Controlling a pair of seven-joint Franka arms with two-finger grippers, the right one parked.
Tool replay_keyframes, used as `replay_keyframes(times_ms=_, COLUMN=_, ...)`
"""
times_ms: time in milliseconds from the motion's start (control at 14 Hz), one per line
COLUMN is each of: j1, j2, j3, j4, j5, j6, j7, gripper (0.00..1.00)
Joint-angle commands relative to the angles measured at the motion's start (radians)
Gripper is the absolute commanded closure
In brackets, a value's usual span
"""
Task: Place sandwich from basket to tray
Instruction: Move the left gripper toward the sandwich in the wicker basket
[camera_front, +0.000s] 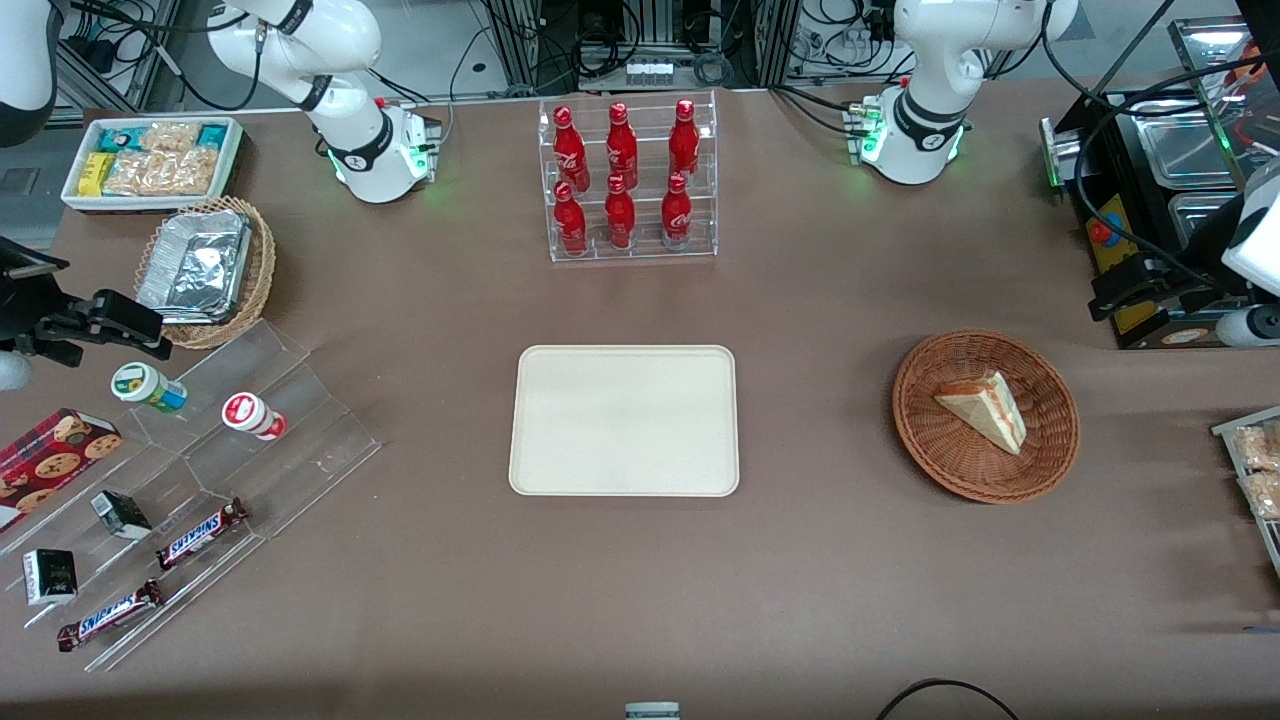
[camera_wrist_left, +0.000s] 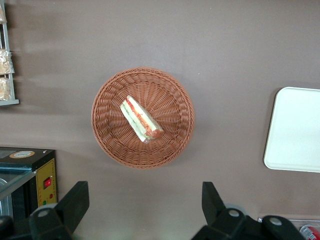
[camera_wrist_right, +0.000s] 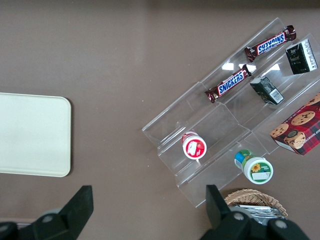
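One sandwich (camera_wrist_left: 141, 119) lies in the basket (camera_wrist_left: 143, 153), well below the gripper (camera_wrist_left: 145, 210), whose jaws stand wide and empty. The approach step seems in hand; next it must descend, close on the wedge, then carry it to the tray (camera_wrist_left: 295, 131) off to the side

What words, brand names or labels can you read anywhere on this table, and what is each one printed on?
"SNICKERS": on two brown candy bars lying on the clear acrylic stepped stand.
White script on the red bottles in the clear rack: too small to read.
Labels on the two round cups, black packets and red cookie box: unreadable.
No text on the triangular sandwich, reddish-brown wicker basket or cream tray.
The left gripper hangs above the table beside the basket, jaws open.
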Motion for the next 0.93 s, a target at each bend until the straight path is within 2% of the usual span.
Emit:
replay_keyframes(times_ms=0, j1=0.004, j2=0.002, j3=-0.006, j4=0.007, j5=0.015, j6=0.006, j7=0.012, gripper=0.0)
replay_keyframes(times_ms=500, j1=0.006, j2=0.035, j3=-0.005, j4=0.006, j5=0.021, j6=0.024, j7=0.007, gripper=0.0)
replay_keyframes(times_ms=857, j1=0.121, j2=0.084, j3=-0.006, j4=-0.054, j5=0.021, j6=0.121, j7=-0.023, gripper=0.0)
